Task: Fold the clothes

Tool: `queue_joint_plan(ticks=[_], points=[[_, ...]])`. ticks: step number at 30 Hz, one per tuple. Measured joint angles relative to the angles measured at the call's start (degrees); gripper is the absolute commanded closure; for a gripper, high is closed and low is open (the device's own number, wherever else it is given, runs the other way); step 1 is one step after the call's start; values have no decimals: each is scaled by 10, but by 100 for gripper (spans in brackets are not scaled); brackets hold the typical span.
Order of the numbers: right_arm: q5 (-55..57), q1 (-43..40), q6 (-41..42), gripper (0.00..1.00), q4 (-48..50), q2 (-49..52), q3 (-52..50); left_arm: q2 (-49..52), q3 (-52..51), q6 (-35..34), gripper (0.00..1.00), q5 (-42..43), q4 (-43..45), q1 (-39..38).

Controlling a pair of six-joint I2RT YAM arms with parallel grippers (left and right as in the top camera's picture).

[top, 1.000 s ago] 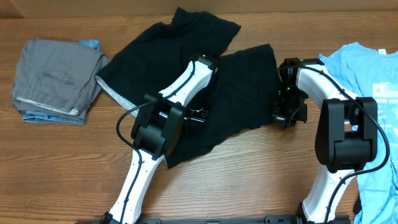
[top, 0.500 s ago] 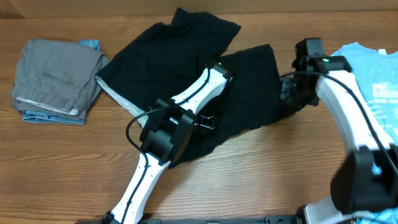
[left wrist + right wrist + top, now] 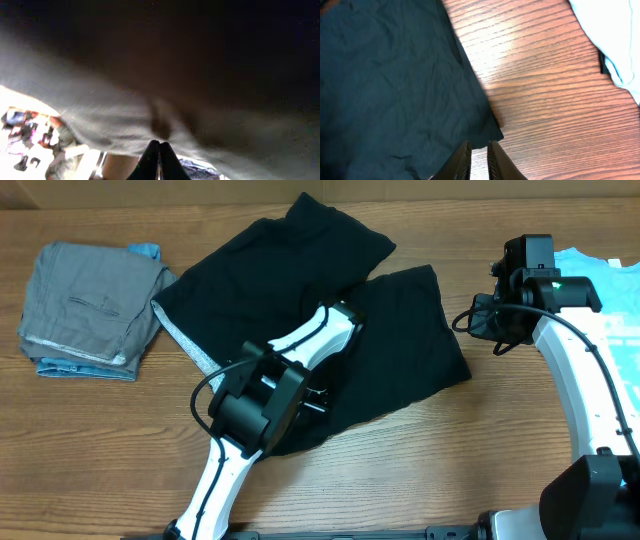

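Observation:
The black shirt (image 3: 400,340) lies spread over the middle of the table, with a strip of its pale inner side showing at its left edge. My left gripper (image 3: 315,397) is low over the shirt's front part. In the left wrist view its fingers (image 3: 159,145) are pressed together, and the fabric (image 3: 150,100) puckers at their tips and fills the view. My right gripper (image 3: 490,328) hangs above the table just right of the shirt. Its fingers (image 3: 478,150) stand a little apart with nothing between them, near the shirt's corner (image 3: 492,132). The light blue T-shirt (image 3: 620,310) lies at the right edge.
A folded grey garment (image 3: 90,305) sits at the far left on top of a blue one (image 3: 148,251). Bare wood (image 3: 545,90) lies between the black shirt and the light blue T-shirt (image 3: 610,40).
My right gripper has lifted up and to the right, off the shirt's right edge, and its fingers have parted slightly. The shirt's right half now lies flatter. My left gripper has shifted slightly toward the front.

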Motion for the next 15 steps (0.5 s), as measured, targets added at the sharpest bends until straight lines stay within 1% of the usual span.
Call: queue_joint_plan(ticks=[3, 5, 6, 8, 9, 11, 12, 13, 14, 15], points=[[0, 0, -1, 85, 3, 0, 0, -21, -16, -12, 96, -12, 1, 0], [-6, 0, -4, 94, 10, 0, 0, -61, -19, -17, 96, -13, 16, 0], [-16, 0, -11, 96, 13, 0, 0, -86, -19, -18, 96, -11, 26, 0], [-56, 0, -35, 96, 26, 0, 1, -146, -17, -22, 95, -1, 59, 4], [-75, 0, -44, 96, 37, 0, 2, -188, -16, -26, 92, 9, 89, 10], [-99, 0, -54, 96, 65, 0, 3, -261, -13, -35, 80, 18, 140, 25], [-107, 0, -59, 96, 82, 0, 3, -296, -9, -38, 43, 21, 161, 37], [-115, 0, -65, 96, 103, 1, 3, -327, -8, -45, 30, 22, 183, 50], [-120, 0, -71, 96, 127, 2, 4, -372, -6, -54, 26, 26, 220, 73], [-123, 0, -77, 96, 144, 5, 5, -395, -4, -59, 25, 27, 237, 88]])
